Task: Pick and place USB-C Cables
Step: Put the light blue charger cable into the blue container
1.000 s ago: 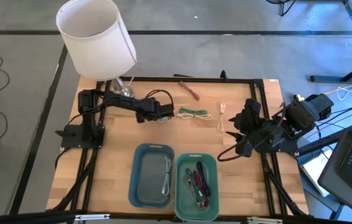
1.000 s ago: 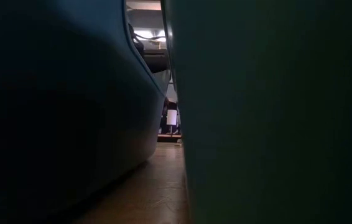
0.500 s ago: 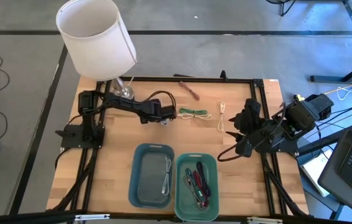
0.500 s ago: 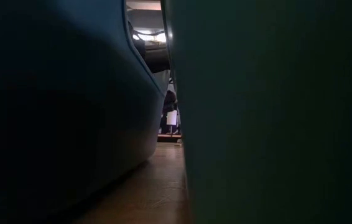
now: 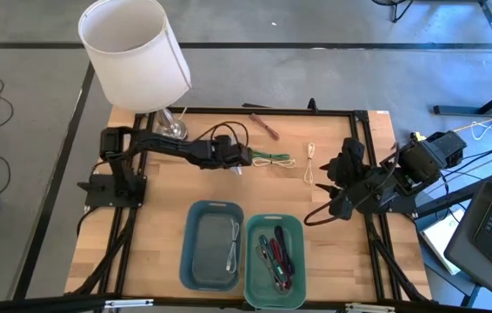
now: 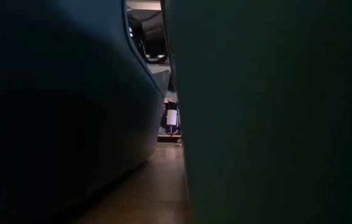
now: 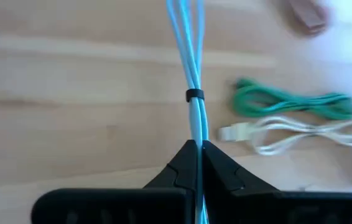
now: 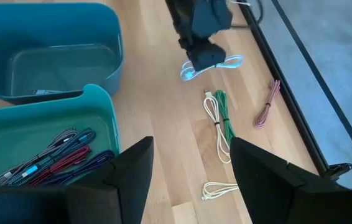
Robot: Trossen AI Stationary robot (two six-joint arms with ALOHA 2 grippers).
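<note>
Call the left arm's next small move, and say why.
Probably lift and swing toward the blue tray. The left gripper is shut on a pale blue cable above the table, beside the green cable. That tray already holds pale cables, so it looks like the matching bin.

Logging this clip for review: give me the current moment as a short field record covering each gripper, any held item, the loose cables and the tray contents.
left gripper: shut on a light blue cable, beside the green cable
right gripper: open, idle at the table's right side
green cable: on table, white cable alongside
beige cable: on table
pink cable: near far edge
blue tray: holds pale cables
green tray: holds several dark and red cables
</note>
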